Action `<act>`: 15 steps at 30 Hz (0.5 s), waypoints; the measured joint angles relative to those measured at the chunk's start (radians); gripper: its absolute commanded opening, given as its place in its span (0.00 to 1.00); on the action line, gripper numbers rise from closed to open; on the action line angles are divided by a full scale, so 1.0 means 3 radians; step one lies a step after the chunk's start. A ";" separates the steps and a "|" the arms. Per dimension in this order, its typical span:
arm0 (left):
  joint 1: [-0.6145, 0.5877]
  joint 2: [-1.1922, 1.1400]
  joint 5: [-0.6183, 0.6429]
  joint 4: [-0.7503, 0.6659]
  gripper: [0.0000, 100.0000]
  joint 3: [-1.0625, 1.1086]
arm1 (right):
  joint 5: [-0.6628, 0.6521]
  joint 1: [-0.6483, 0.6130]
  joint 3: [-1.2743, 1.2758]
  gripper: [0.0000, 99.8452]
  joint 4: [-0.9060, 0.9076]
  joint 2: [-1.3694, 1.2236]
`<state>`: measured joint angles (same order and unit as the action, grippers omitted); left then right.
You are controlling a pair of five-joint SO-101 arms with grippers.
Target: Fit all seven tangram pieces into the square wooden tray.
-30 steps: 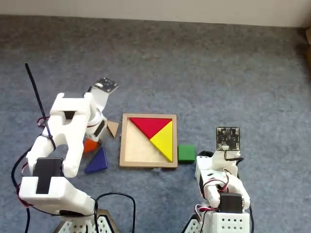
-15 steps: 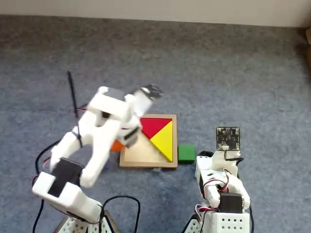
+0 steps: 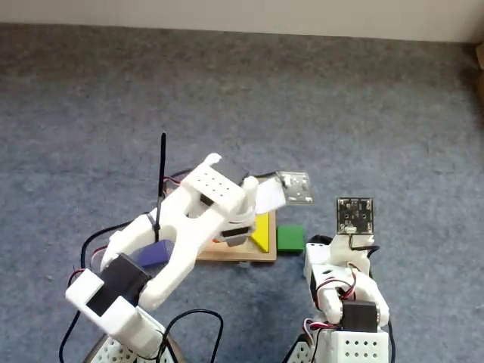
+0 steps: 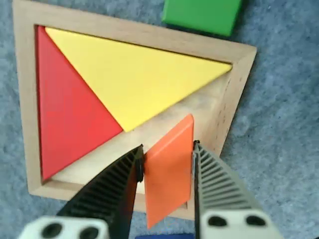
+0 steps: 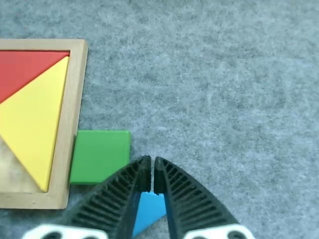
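The left arm (image 3: 198, 219) is stretching from the near left corner of the carpet (image 3: 378, 106) across the wooden tray (image 3: 253, 257), covering most of it. The yellow triangle (image 3: 262, 231) is lying inside. The orange piece (image 3: 221, 241) is peeking out beneath the wrist. The green square (image 3: 290, 238) is sitting just beside the tray, toward the right edge.

Grey carpet (image 3: 340, 98) bears wooden tray (image 5: 77, 89) and green square (image 3: 290, 238).

Bkgd: grey-blue short-pile carpet (image 3: 340, 106) across whole work surface. Pale wall strip (image 3: 227, 13) along far edge. Tan obj (image 3: 481, 57) at right edge, unidentifiable. Light even, shadows soft.
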<state>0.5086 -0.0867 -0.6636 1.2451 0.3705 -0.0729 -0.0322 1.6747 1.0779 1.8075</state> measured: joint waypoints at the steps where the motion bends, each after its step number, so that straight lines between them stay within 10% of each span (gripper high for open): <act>1: 0.0031 0.0000 -0.0005 -0.0020 0.16 0.0000 | 0.0000 0.0000 0.0000 0.03 0.0000 0.0000; 15: 0.0133 0.0000 -0.0005 -0.0056 0.25 0.0000 | 0.0000 0.0000 0.0000 0.03 0.0000 0.0000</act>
<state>0.5485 -0.0867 -0.6651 1.2283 0.3705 -0.0729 -0.0322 1.6747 1.0779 1.8075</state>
